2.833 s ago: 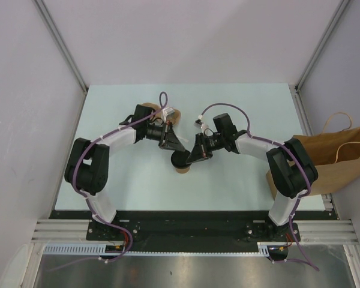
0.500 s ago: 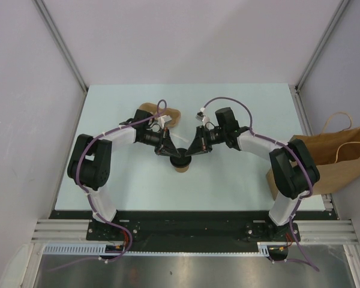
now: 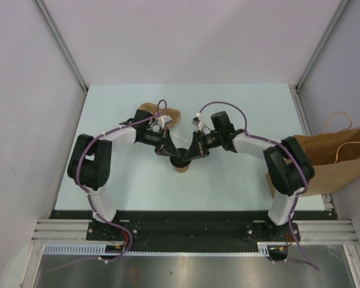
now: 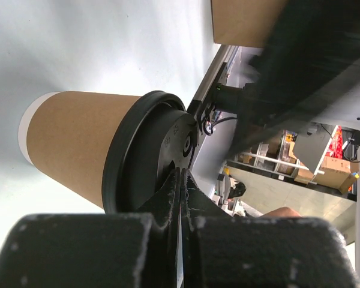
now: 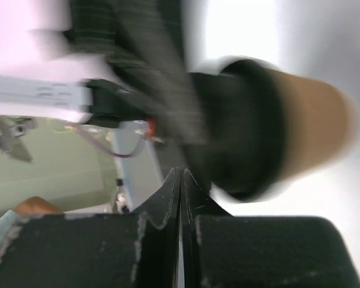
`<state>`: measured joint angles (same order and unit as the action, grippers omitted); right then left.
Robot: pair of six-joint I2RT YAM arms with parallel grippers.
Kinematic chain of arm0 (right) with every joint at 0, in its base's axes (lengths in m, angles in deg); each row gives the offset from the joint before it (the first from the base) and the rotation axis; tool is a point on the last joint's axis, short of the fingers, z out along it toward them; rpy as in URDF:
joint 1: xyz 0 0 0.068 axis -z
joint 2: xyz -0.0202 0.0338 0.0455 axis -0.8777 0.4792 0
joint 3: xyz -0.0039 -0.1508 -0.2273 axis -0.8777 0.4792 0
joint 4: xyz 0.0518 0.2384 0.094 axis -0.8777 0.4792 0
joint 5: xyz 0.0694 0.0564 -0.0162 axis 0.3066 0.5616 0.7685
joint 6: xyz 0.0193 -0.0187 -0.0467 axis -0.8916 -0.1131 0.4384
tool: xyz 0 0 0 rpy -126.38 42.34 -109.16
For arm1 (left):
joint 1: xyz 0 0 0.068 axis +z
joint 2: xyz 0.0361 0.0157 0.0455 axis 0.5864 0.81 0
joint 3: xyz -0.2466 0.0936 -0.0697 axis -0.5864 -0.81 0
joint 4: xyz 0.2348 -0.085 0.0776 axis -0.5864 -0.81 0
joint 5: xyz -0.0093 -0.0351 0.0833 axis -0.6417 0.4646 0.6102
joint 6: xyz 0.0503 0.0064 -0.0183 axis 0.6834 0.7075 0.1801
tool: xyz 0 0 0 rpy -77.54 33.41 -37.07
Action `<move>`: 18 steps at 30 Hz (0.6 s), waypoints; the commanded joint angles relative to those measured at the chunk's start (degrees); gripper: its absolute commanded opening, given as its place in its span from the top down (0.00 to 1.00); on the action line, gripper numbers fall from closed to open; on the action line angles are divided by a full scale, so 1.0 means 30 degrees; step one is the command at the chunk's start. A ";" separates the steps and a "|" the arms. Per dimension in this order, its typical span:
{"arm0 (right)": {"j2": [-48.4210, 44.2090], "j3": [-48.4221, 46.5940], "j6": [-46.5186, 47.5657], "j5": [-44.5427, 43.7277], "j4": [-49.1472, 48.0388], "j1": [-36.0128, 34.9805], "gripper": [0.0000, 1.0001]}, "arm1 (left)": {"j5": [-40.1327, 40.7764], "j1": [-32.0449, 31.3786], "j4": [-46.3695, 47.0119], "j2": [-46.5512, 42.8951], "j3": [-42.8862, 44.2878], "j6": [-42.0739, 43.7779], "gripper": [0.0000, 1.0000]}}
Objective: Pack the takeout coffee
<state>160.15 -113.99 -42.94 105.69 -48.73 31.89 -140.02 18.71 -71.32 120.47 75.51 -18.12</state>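
The takeout coffee (image 3: 180, 163) stands upright mid-table, a tan paper cup with a black lid. My left gripper (image 3: 171, 155) is shut and empty, its tip against the lid's left side. In the left wrist view the cup (image 4: 78, 141) and its lid (image 4: 145, 157) fill the left half of the frame, with my shut left gripper (image 4: 181, 174) touching the lid top. My right gripper (image 3: 189, 156) is shut and empty at the lid's right side. The right wrist view is blurred: the cup (image 5: 315, 120) with its lid (image 5: 246, 129) sits just beyond my shut right gripper (image 5: 181, 173).
The brown pulp cup carrier (image 3: 168, 113) lies behind my left arm, partly hidden. The large brown paper bag (image 3: 342, 157) with handles lies at the table's right edge, behind my right arm's elbow. Grey walls close in the table on three sides.
My left gripper has come down at the lid's left side. In the last half second my right gripper has slid left toward the lid. The cup has stayed put.
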 commanded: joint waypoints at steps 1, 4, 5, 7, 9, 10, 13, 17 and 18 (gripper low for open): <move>0.3662 0.0647 0.3460 -0.2299 0.2966 0.0185 1.00 | 0.3503 -0.0217 0.0073 0.1097 -0.0359 0.1407 1.00; 0.4197 0.0647 0.2993 -0.2477 0.3056 0.0947 1.00 | 0.3503 -0.0217 -0.0307 0.1185 -0.0184 0.1641 1.00; 0.3963 0.0647 0.3080 -0.2478 0.3056 0.0977 1.00 | 0.3590 -0.0217 -0.0366 0.1156 -0.0183 0.1699 1.00; 0.3233 0.0647 0.3575 -0.2419 0.3318 0.0860 1.00 | 0.3532 -0.0217 -0.0367 0.1243 -0.0125 0.1700 1.00; 0.2879 0.0647 0.3929 -0.1983 0.3817 0.0743 1.00 | 0.3620 -0.0217 -0.0367 0.1331 -0.0066 0.1641 1.00; 0.2500 0.0647 0.4191 -0.1748 0.3847 0.0714 1.00 | 0.3649 -0.0217 -0.0396 0.1390 -0.0008 0.1670 1.00; 0.0952 0.0618 0.4164 -0.0809 0.3642 0.0538 1.00 | 0.3796 -0.0217 -0.0396 0.1420 0.0080 0.1671 1.00; -0.1130 0.0618 0.5244 -0.1274 0.5747 0.0361 1.00 | 0.3942 -0.0217 -0.0426 0.1332 0.0052 0.1671 1.00; -0.1398 0.0647 0.5394 -0.1944 0.6129 0.0362 1.00 | 0.3971 -0.0217 -0.0396 0.1303 0.0051 0.1642 1.00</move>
<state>162.12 -112.64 -32.62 105.97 -38.52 33.44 -140.04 18.30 -72.45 121.32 76.56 -18.08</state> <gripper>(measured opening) 0.006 0.003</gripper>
